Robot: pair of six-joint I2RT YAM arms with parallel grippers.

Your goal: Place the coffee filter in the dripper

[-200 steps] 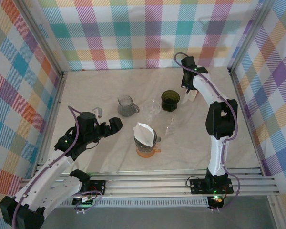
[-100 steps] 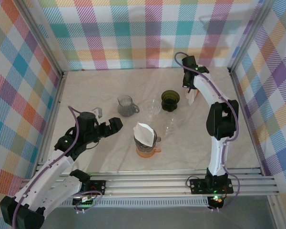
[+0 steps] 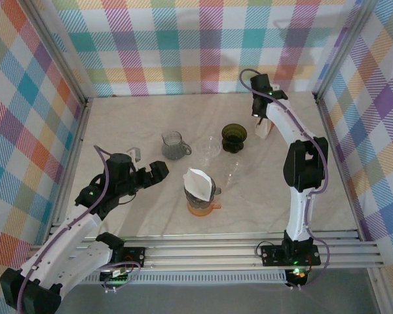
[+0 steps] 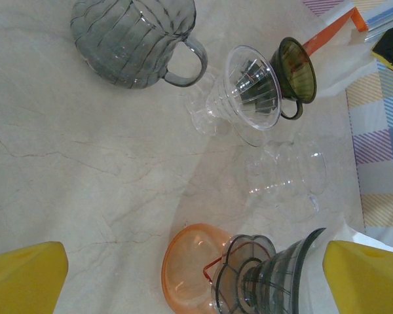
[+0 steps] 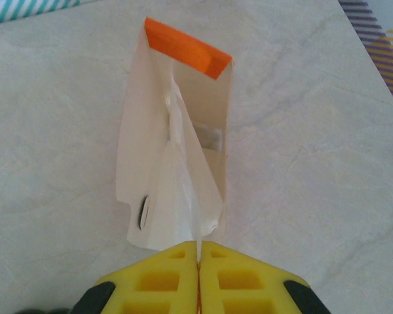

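Note:
My right gripper [image 5: 198, 254] is shut on the edge of a white coffee filter [image 5: 183, 190], which still sits partly inside its white box with an orange end [image 5: 187, 49]. In the top view this gripper [image 3: 259, 118] is at the back right, above the box [image 3: 264, 129]. A dark green dripper [image 3: 234, 136] stands just left of it, with a clear dripper [image 3: 211, 146] beside that. A grey dripper [image 3: 203, 191] holding a white filter [image 3: 196, 180] sits on an orange dripper [image 3: 200, 208] mid-table. My left gripper [image 3: 158, 171] is open, left of that stack.
A grey ribbed glass pitcher [image 3: 174, 145] stands left of the clear dripper. A clear glass piece [image 3: 234, 171] lies right of the stack. In the left wrist view the orange dripper [image 4: 190, 261] and grey dripper [image 4: 268, 278] lie between my open yellow fingers [image 4: 23, 278]. Checked walls enclose the table.
My right gripper has shifted slightly toward the back wall, uncovering more of the filter box. The left arm has not moved.

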